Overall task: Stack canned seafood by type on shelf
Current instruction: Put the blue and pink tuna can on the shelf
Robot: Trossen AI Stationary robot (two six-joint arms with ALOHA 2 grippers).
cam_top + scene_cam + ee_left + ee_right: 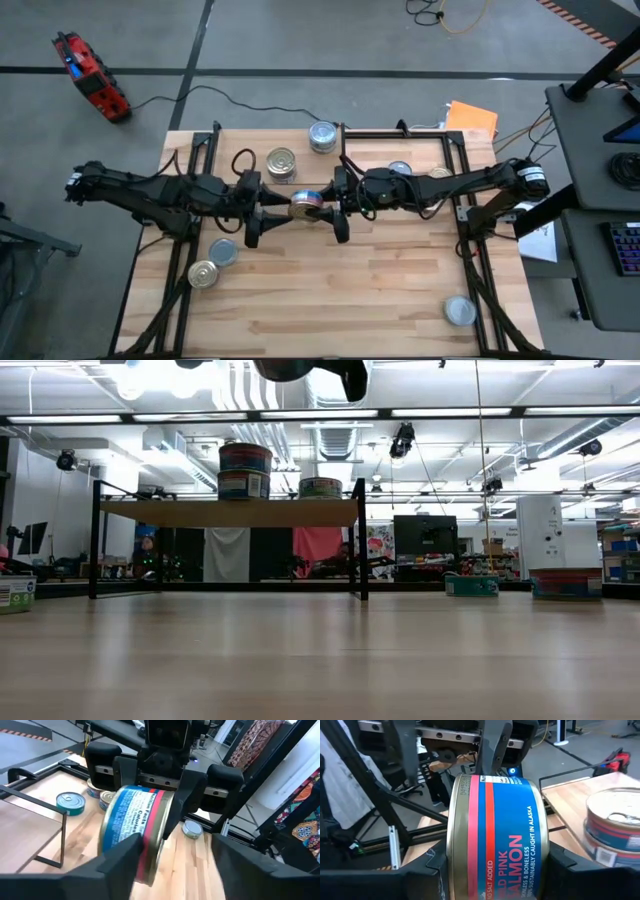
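Observation:
A tin of canned seafood with a blue and red label and a golden rim hangs high over the middle of the table. It is turned on its edge between my two grippers. My right gripper reaches in level from the right and is shut on it. My left gripper faces it from the left, open, with its fingertips just short of the tin. The shelf stands at the far left. On it are a stack of two tins and a single tin. My right gripper pinches the tin by its two flat ends, one finger against the golden lid end and the other finger against the opposite end. The fingers come in level from the table's right. The tin is lifted clear, its label side facing up and down. My left gripper has one finger close by the tin's lower rim; I cannot tell whether it touches.
Loose tins lie on the table: two at the near left, one at the near right corner, and two under my right arm. Black frame rails run along both side edges.

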